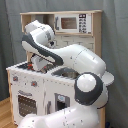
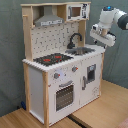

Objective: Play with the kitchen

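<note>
The kitchen (image 2: 50, 85) is a white and light-wood toy with a black-red hob (image 2: 52, 59), a grey sink (image 2: 82, 50), a black tap (image 2: 75, 39), an oven door (image 2: 64, 96), a grey hood (image 2: 48, 20) and a small microwave (image 2: 75, 11). In the second exterior view my gripper (image 2: 98, 39) hangs just above the counter's right end, beside the sink and pointing down. In the first exterior view the kitchen (image 1: 30, 95) stands behind my arm. There my gripper (image 1: 36, 61) reaches down over the counter, below and left of the microwave (image 1: 69, 23).
My white arm (image 1: 80, 60) fills the foreground of the first exterior view and hides much of the kitchen's right side. A grey curtain (image 2: 10, 60) hangs behind the kitchen. Light wooden table surface (image 2: 105, 110) lies in front of the kitchen and to the second exterior view's right.
</note>
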You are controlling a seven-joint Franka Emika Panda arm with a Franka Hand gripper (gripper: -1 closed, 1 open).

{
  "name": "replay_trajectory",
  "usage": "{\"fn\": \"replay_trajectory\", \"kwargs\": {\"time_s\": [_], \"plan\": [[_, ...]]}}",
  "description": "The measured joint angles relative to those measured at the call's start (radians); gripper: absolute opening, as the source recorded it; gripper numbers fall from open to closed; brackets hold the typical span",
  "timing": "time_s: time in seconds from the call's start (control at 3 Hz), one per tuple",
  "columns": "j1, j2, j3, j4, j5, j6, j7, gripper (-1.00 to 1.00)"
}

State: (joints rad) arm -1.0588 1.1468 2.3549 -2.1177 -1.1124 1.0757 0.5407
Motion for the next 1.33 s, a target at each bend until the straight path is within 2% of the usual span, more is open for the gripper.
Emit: {"fn": "replay_trajectory", "kwargs": {"time_s": [0.33,1.33], "plan": [[0.044,-0.078,0.035,0.004,0.021,0.032,-0.011,1.00],[0.140,-0.301,-0.029,-0.047,0.118,0.149,-0.119,1.00]]}}
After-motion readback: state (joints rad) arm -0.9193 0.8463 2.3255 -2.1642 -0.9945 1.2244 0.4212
